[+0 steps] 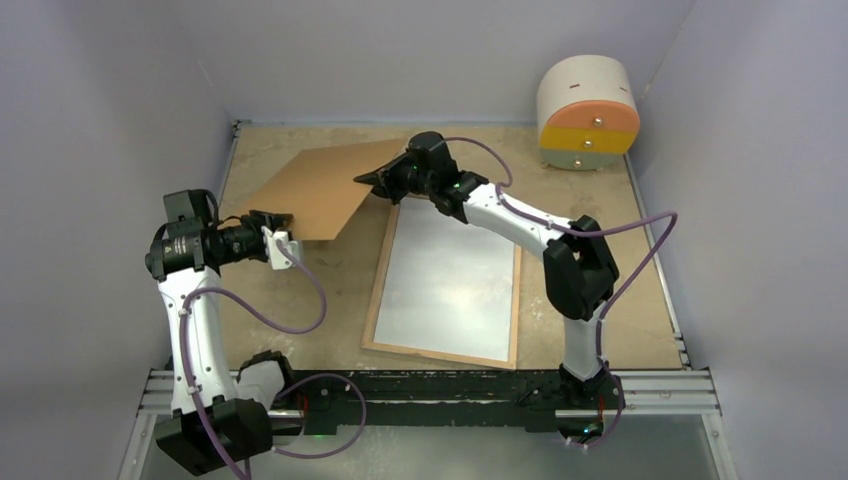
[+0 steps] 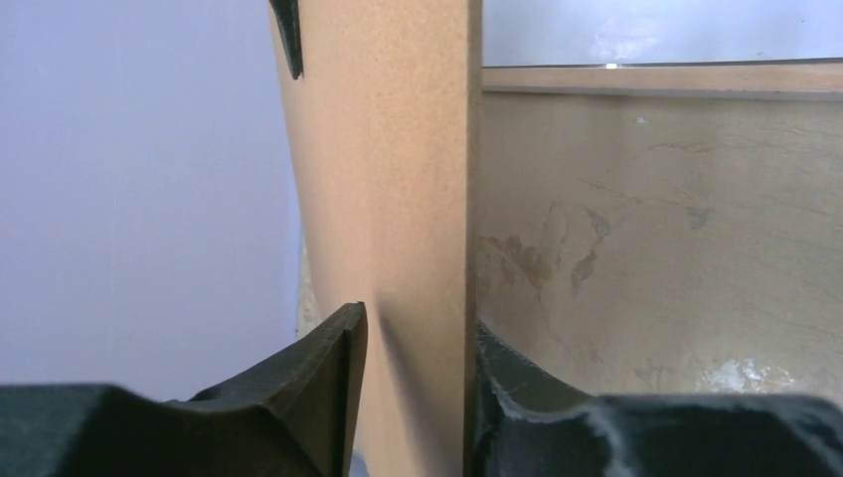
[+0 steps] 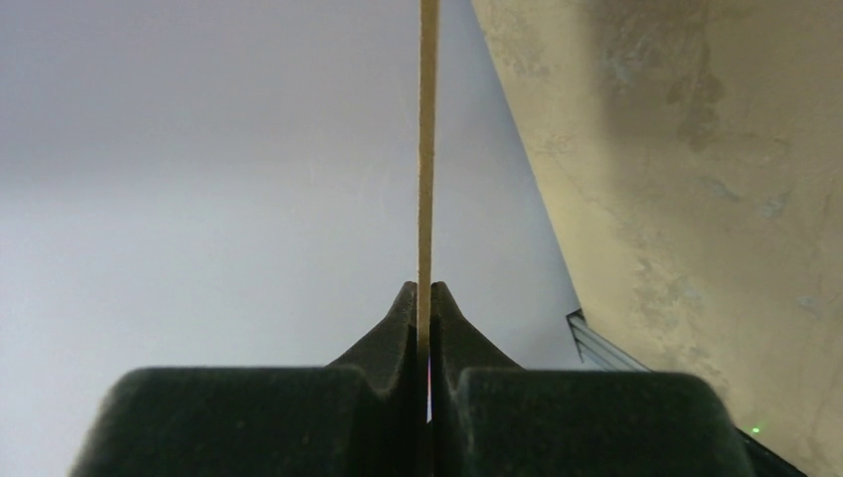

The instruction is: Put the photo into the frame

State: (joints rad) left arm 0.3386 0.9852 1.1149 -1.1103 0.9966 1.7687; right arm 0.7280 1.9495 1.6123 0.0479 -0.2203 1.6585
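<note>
The frame (image 1: 441, 352) lies flat mid-table with its wood-coloured rim up and a pale grey pane (image 1: 450, 270) inside it; its edge (image 2: 646, 79) also shows in the left wrist view. A plain brown hardboard sheet (image 1: 320, 190) hangs tilted above the table's far left. My right gripper (image 1: 375, 180) is shut on the sheet's right edge, seen edge-on (image 3: 428, 149) between its tips (image 3: 427, 293). My left gripper (image 1: 280, 228) straddles the sheet's near-left corner (image 2: 398, 179); the jaws (image 2: 418, 338) stand partly open, one finger against the sheet, the other a little apart. The photo is out of view.
A round white container (image 1: 588, 112) with orange and yellow drawer fronts stands at the far right corner. Grey walls close in on three sides. A metal rail (image 1: 450, 392) carrying both arm bases runs along the near edge.
</note>
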